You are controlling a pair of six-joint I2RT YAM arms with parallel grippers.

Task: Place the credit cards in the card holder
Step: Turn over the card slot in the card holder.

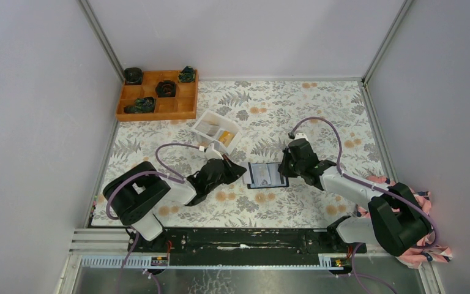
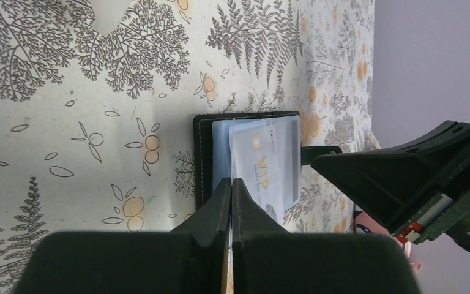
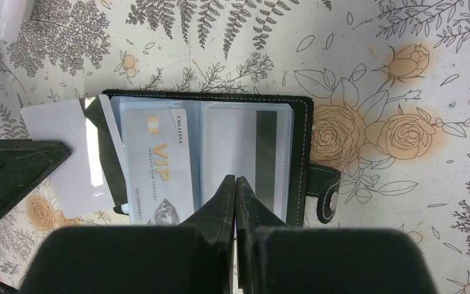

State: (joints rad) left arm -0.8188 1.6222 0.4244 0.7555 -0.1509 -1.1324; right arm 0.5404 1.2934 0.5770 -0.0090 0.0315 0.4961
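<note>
The card holder (image 3: 220, 141) is laid open and flat on the fern-patterned desk (image 1: 318, 116), between the two pincers. Its clasp tab (image 3: 325, 196) is stretched out on the right arm's side. A gold-lettered VIP card (image 3: 156, 165) is seen inside the clear pocket of one half, and a card with a dark stripe (image 3: 266, 156) in the pocket of the other half.

The left pincer (image 2: 231, 182) is clamped on a whitish card (image 3: 67, 131). This card is held edge-on between the fingers (image 2: 217, 202) and reaches to the holder's outer edge beside the VIP card. The right pincer (image 3: 235, 179) is pressed together with nothing between its fingers, and its tips are set over the holder's half with the dark-striped card. Whether they touch it cannot be told.

Farther back on the desk a white tray (image 1: 203, 120) is placed, with an orange-yellow card (image 1: 225, 136) and a pale card (image 1: 208, 128) in it. An orange compartmented box (image 1: 186, 109) with dark objects (image 1: 166, 89) in it is set at the far left corner.
</note>
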